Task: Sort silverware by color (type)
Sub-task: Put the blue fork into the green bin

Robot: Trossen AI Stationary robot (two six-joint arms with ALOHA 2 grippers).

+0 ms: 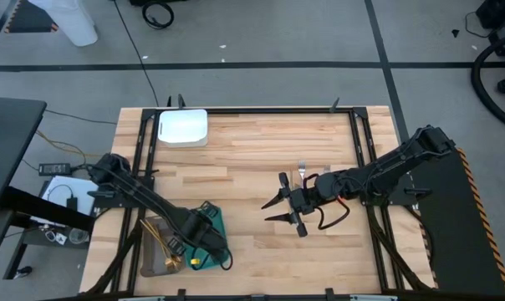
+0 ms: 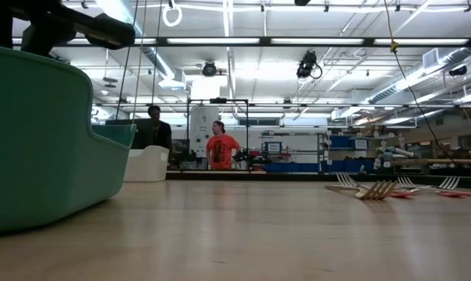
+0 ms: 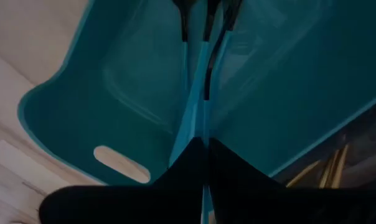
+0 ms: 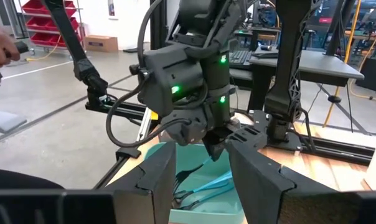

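Closest to the low camera, a teal tray point(image 2: 40, 140) fills the near left corner of the wooden table point(image 1: 252, 159), and the left gripper point(image 3: 205, 140) hangs inside it with its fingers pinched shut on a teal-blue utensil point(image 3: 197, 109), above dark utensils point(image 4: 197, 196) lying on the tray floor. Just beside it, a grey tray point(image 1: 152, 251) holds gold pieces point(image 1: 162, 242). Well apart, near mid-table, the right gripper point(image 1: 279, 209) waits with its fingers spread and empty, close to several forks point(image 2: 376, 190) lying flat on the wood, while a white tray point(image 1: 183, 128) sits at the far edge.
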